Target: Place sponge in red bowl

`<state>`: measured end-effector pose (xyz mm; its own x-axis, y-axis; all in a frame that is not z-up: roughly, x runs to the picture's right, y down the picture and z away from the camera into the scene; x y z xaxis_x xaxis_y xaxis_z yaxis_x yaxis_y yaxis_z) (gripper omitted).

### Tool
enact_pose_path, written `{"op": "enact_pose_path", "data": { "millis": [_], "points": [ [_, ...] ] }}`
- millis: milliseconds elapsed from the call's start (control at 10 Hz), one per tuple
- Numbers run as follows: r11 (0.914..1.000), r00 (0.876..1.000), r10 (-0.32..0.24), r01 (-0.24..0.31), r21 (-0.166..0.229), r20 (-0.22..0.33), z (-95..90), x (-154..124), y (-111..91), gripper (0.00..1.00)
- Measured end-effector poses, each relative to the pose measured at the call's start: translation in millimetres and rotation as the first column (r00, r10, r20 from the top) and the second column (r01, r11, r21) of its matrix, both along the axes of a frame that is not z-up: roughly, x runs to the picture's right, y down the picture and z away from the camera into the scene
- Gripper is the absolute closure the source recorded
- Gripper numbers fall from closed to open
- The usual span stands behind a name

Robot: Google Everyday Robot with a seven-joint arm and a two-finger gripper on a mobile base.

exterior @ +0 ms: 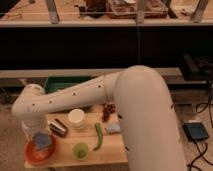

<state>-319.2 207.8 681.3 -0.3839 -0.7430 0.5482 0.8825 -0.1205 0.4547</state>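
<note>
Camera view: arm sweeps left across the bench (112,150); claw (33,131) sits low at the left end, just above and behind the red bowl (31,154). Sponge (43,141) lies in the bowl, just right of and below the claw. Claw is opening; can't tell whether it touches the sponge. Near: white cup (76,119), green pepper (98,136).

White cup (76,118), green pepper (98,136), grapes (108,111), green bin (62,83).
</note>
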Motion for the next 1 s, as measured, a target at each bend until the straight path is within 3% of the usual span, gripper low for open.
{"op": "enact_pose_path", "data": {
  "millis": [200,500,700,1000],
  "points": [
    [1.0,1.0,0.008,-0.008,-0.001,-0.009,9.2,29.3,7.0,0.2],
    [0.9997,1.0,-0.007,0.007,-0.022,0.005,15.9,29.2,17.8,0.2],
    [0.9993,0.999,-0.023,0.024,-0.03,0.028,11.5,12.1,23.9,0.2],
    [0.9994,0.998,-0.007,0.009,-0.032,0.058,2.2,11.7,19.9,0.2]
  ]
}}
